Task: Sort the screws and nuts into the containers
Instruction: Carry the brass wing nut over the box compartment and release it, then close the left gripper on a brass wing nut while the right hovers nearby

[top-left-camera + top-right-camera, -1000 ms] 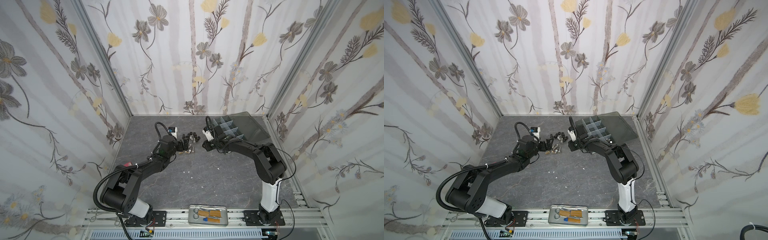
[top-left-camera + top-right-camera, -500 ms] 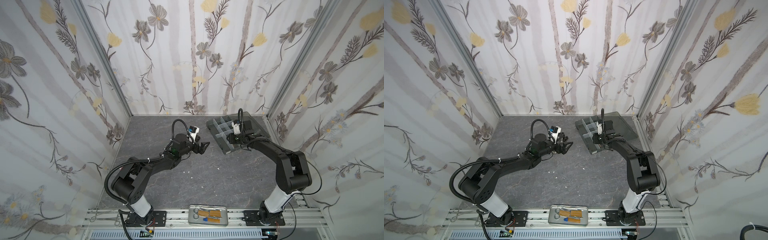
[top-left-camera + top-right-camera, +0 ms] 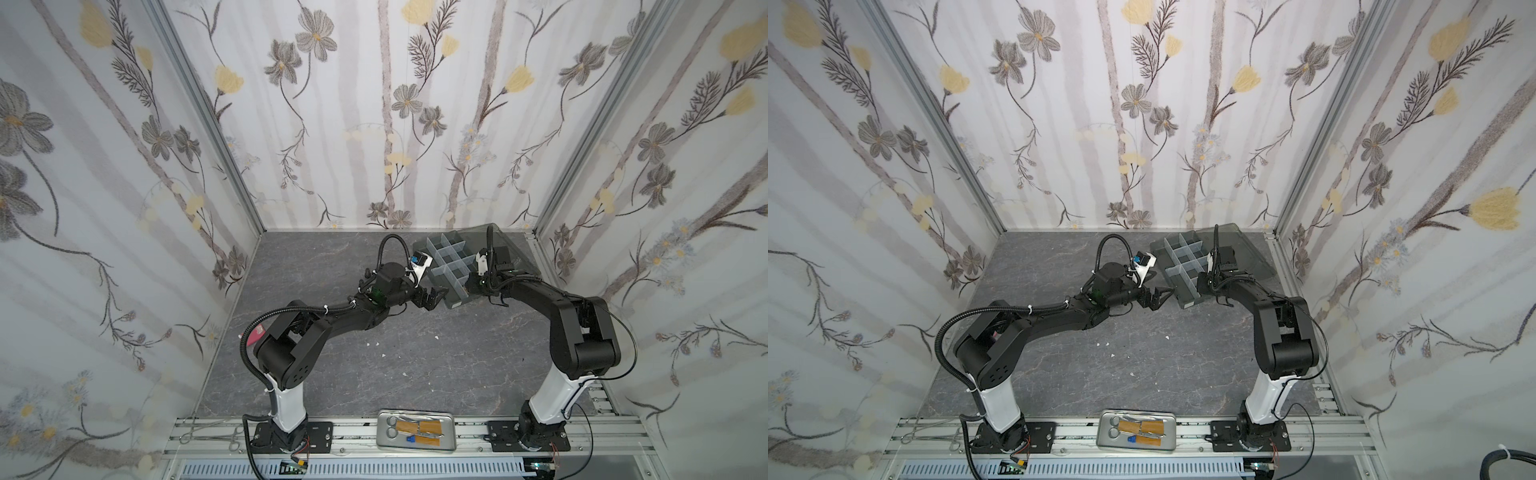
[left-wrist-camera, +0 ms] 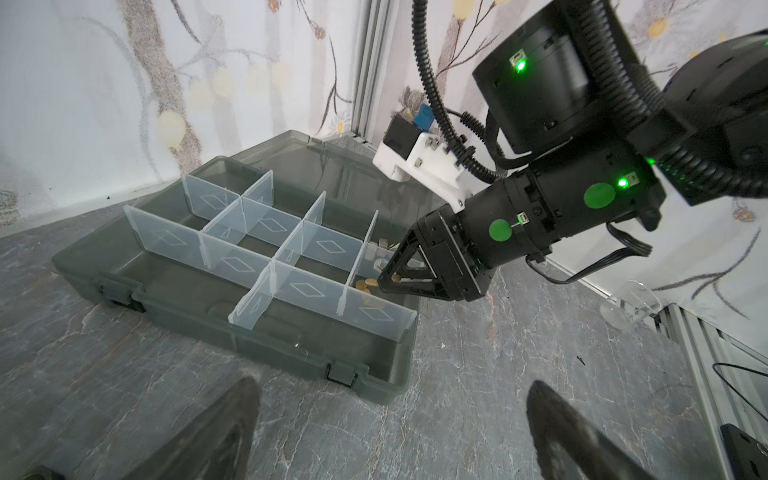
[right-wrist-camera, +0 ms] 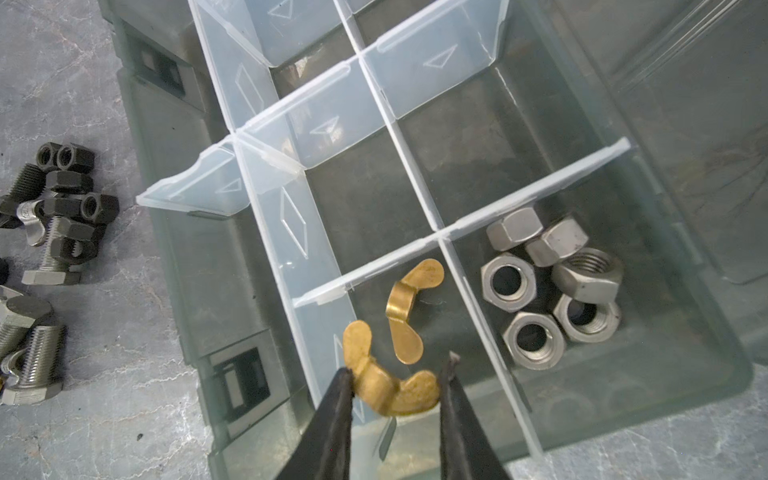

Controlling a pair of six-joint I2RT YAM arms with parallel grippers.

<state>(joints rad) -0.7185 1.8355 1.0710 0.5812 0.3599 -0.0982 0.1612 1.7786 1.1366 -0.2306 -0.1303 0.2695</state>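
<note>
The dark grey organizer box [image 3: 449, 249] [image 3: 1183, 249] [image 4: 232, 332] lies open at the back right, its containers split by pale dividers. My right gripper [image 5: 399, 368] [image 3: 469, 283] [image 3: 1202, 284] [image 4: 392, 278] is shut on a brass wing nut [image 5: 390, 386] above a cell where another brass wing nut [image 5: 411, 309] lies. Several silver hex nuts [image 5: 552, 286] fill the neighbouring cell. Loose black nuts, screws and silver bolts [image 5: 58, 208] lie on the mat beside the box. My left gripper [image 3: 434, 297] [image 3: 1158, 297] [image 4: 392, 432] is open with nothing in it, just off the box's near corner.
The box's smoky lid [image 3: 498, 241] lies open toward the right wall. At the front edge, a silver tray with scissors [image 3: 417, 430] rests on the rail, with forceps [image 3: 212, 432] to its left. White specks [image 3: 376, 344] dot the grey mat.
My right gripper has moved from the loose pile to over the box. My left gripper has swung right, to the box's near corner, and is still open.
</note>
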